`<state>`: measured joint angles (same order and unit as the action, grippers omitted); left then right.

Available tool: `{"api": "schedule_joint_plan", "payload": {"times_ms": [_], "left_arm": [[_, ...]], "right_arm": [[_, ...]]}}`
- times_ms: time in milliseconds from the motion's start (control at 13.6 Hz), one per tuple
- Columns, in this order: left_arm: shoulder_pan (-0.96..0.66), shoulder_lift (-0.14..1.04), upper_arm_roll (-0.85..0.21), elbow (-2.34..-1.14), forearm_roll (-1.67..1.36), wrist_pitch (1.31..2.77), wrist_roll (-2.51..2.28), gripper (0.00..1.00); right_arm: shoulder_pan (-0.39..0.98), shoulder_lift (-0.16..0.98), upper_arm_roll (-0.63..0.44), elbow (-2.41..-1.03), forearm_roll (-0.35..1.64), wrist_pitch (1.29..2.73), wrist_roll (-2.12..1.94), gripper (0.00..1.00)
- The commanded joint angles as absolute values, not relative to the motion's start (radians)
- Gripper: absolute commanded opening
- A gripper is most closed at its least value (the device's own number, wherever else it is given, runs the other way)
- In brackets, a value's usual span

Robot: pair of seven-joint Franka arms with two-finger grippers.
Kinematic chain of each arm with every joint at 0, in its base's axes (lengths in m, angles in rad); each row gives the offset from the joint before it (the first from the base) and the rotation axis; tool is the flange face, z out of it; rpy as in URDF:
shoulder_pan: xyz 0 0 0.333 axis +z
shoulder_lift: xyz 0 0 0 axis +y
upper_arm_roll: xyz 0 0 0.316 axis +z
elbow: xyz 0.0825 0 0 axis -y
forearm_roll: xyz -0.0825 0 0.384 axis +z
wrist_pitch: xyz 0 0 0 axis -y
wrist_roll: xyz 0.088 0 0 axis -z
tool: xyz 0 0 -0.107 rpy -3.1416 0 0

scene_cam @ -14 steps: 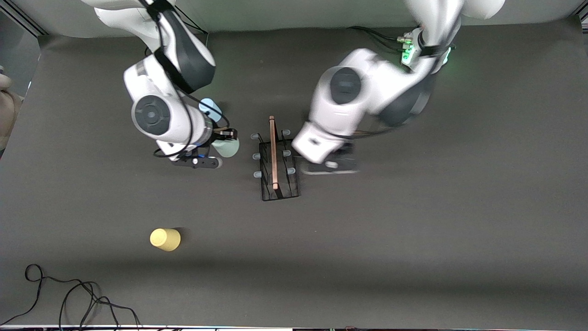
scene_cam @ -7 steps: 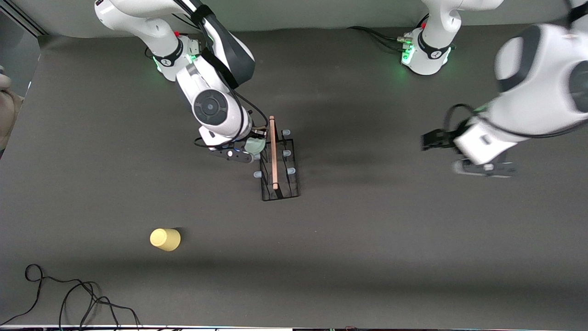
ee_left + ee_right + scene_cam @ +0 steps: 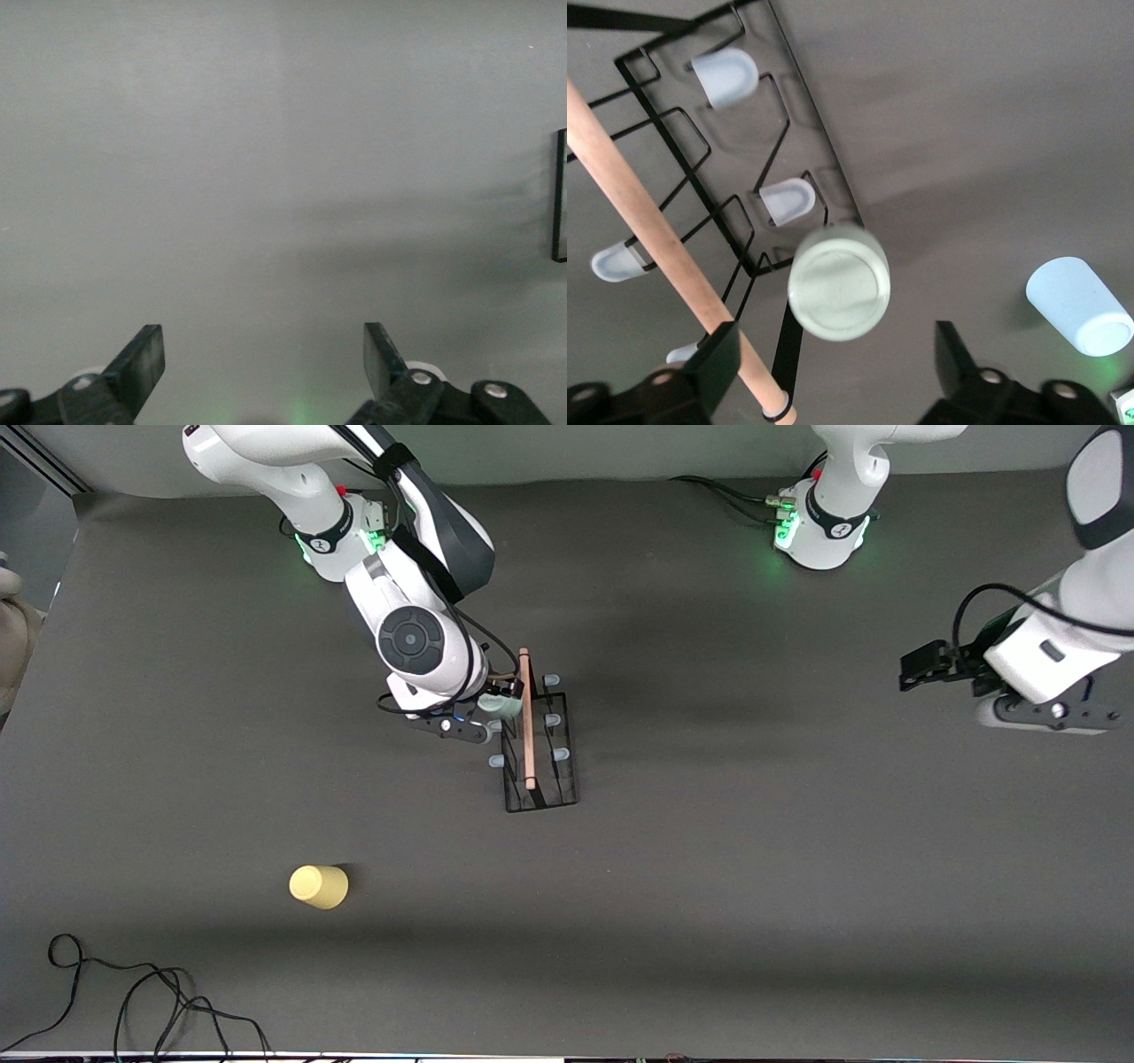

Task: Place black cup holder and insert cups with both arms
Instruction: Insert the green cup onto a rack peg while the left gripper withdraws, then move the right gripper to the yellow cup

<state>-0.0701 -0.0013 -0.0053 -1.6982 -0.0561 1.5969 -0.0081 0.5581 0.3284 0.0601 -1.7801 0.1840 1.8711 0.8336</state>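
Nearest the front camera, the yellow cup (image 3: 319,887) stands mouth-down on the table toward the right arm's end, untouched and well apart from everything else.

Farther in, the black cup holder (image 3: 540,802) stands upright mid-table with its wooden rod (image 3: 527,717) on top. It sits where it sat a second ago, so I treat the placement step as done.

The change is at the holder's end farthest from the camera, on the side toward the right arm. A second ago the right gripper (image 3: 835,350) carried the pale green cup (image 3: 838,282) beside the holder, clamped. Now its fingers stand wide, one on each side of the cup and clear of it. The cup's closed base faces the wrist camera, and the cup sits where the third peg of that row should be, so I judge it seated on that peg and released. That makes one cup inserted and two remaining.

The gripper hangs directly over the cup, so I expect a straight lift to clear it without dragging it off.

The light blue cup (image 3: 1079,305) stands mouth-down on the table just beside the holder, toward the right arm's base. The front view hides it under the arm.

The left gripper (image 3: 264,354) has withdrawn from the holder to the left arm's end of the table. It waits over bare table, fingers wide and empty
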Motion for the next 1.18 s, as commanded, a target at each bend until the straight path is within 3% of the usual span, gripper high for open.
{"api": "schedule_joint_plan", "payload": {"times_ms": [0, 221, 516, 1105], "left_arm": [[-0.057, -0.008, -0.006, -1.657, -0.019, 1.548, 0.035, 1.00], [-0.057, -0.009, -0.005, -1.618, -0.009, 1.519, 0.043, 1.00], [-0.060, -0.008, -0.006, -1.582, -0.008, 1.485, 0.044, 1.00], [-0.060, -0.006, -0.008, -1.591, -0.003, 1.486, 0.009, 1.00]], "right_arm": [[0.549, 0.314, 0.026, -1.740, 0.192, 1.835, 0.812, 1.00], [0.543, 0.333, -0.140, -1.711, 0.117, 1.847, 0.541, 1.00], [0.532, 0.425, -0.326, -1.706, 0.106, 2.063, 0.301, 1.00], [0.327, 0.713, -0.330, -1.445, 0.144, 2.128, 0.158, 1.00]]}}
